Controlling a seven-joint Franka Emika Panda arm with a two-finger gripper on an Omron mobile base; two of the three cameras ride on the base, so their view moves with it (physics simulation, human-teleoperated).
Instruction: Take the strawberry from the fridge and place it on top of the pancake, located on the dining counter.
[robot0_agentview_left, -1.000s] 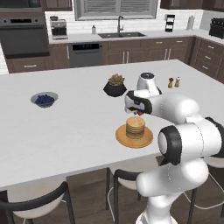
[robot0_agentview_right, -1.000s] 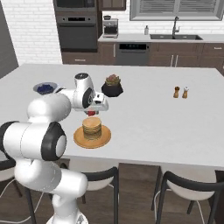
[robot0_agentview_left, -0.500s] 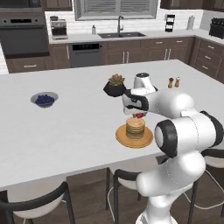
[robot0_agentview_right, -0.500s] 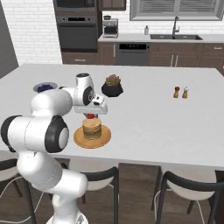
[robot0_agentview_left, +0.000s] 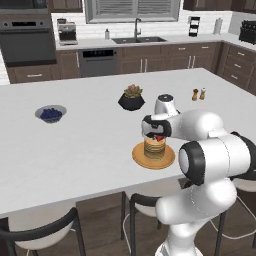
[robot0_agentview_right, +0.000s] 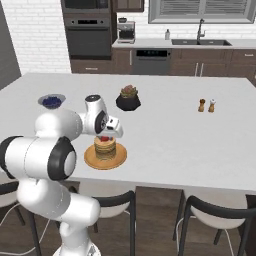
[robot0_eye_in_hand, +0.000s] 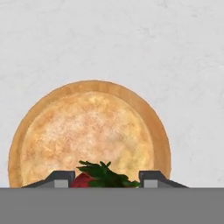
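The arm has swung the strawberry (robot0_eye_in_hand: 94, 178), held between its fingers (robot0_eye_in_hand: 59, 179), over the pancake (robot0_eye_in_hand: 87, 133) on the table (robot0_agentview_left: 75, 150), so release comes next.

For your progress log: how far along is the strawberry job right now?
Done: the strawberry is out of the fridge. In hand: it sits between the fingers, right above the pancake on the dining counter. Left: lower it, let go.
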